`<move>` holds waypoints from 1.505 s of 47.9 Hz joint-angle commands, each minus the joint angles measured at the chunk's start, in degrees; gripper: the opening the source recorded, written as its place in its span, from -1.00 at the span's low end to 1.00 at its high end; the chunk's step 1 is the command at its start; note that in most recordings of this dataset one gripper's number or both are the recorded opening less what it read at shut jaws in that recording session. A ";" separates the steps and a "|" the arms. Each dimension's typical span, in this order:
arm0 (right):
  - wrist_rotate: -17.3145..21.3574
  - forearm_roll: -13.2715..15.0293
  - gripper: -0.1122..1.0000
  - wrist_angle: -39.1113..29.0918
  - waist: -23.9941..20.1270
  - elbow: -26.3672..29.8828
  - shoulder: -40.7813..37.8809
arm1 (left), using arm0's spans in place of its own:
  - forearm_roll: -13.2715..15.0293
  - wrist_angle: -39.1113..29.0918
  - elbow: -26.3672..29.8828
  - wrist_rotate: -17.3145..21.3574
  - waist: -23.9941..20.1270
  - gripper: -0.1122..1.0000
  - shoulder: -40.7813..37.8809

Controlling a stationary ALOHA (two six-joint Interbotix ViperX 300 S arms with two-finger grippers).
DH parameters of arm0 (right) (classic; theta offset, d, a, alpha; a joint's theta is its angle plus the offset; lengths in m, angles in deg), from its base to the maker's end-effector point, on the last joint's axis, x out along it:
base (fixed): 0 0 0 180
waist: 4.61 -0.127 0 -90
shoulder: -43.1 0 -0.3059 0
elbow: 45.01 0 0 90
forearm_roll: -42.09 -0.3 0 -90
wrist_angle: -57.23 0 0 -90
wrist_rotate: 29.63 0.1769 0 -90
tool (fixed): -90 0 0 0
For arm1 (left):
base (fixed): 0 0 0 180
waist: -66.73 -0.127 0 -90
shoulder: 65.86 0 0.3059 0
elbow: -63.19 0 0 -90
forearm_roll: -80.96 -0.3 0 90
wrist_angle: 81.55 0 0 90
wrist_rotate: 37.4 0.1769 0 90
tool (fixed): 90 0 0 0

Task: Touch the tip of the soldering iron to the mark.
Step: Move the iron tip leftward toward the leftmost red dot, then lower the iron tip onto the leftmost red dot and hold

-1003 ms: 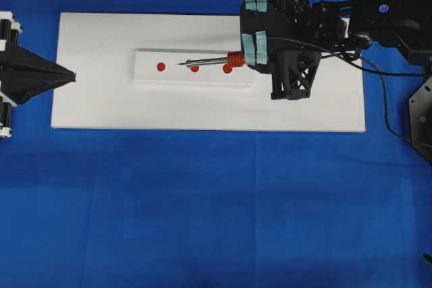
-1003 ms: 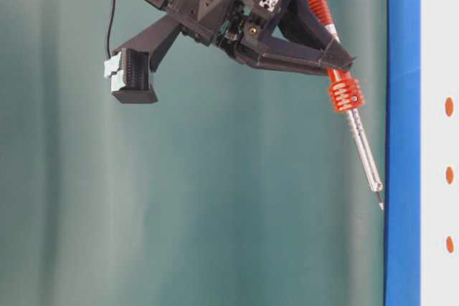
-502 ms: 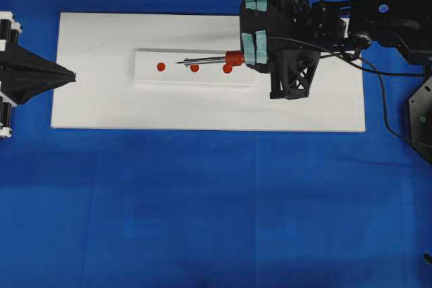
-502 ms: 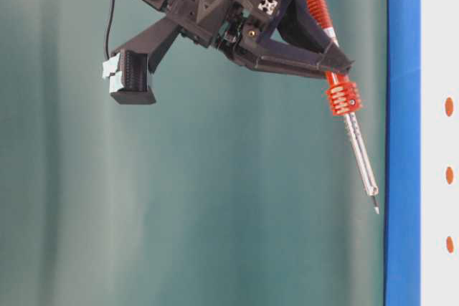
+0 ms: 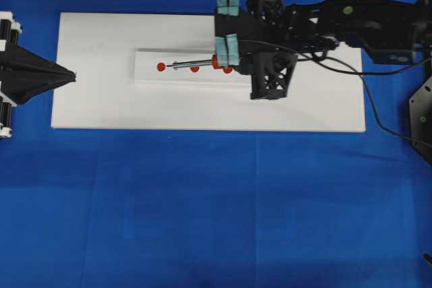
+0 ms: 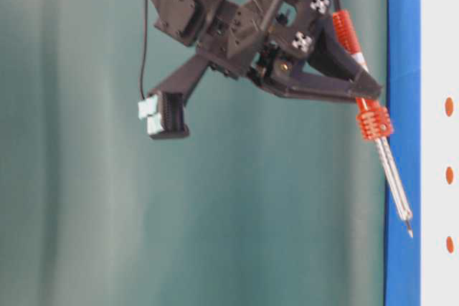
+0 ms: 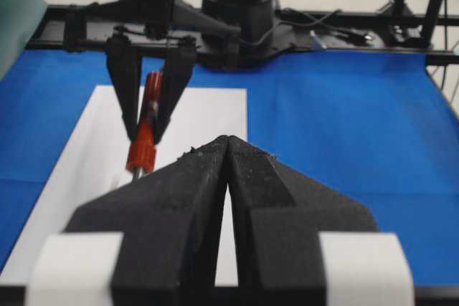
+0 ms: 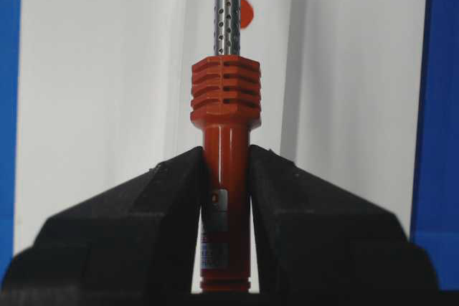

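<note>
Overhead exterior view: I see my right gripper [image 5: 233, 59] over the white board [image 5: 101, 99], its two fingers clamped on the red-orange handle of the soldering iron [image 5: 196, 65]. The silver shaft runs leftward over the raised white strip [image 5: 145, 75], crossing the middle of three red dots, and the dark tip sits just right of the leftmost red dot [image 5: 160, 67]; I cannot tell from here whether they touch. In the table-level view the iron [image 6: 380, 155] slants toward the board, its tip close to the surface but apart from it. My left gripper [image 5: 67, 74] rests at the board's left edge, well away from the iron, its fingers pressed together on nothing.
</note>
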 commanded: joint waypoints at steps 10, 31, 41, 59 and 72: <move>-0.53 0.09 -0.68 0.44 0.18 3.34 -3.96 | -0.09 0.26 0.35 -0.09 0.00 -0.80 -0.35; -0.26 0.18 -0.68 0.44 1.23 3.52 -5.19 | -0.09 0.26 0.18 -0.09 0.00 -0.80 -0.53; -0.26 0.18 -0.68 0.26 1.23 3.52 -5.63 | -0.09 0.26 0.18 -0.09 0.00 -0.80 -0.53; -0.18 0.18 -0.68 0.09 1.23 3.52 -5.71 | -0.18 0.26 0.18 -0.09 0.00 -0.80 -0.53; -0.09 0.18 -0.68 0.09 1.23 3.52 -5.71 | -0.09 0.26 0.26 -0.09 0.00 -0.80 -0.53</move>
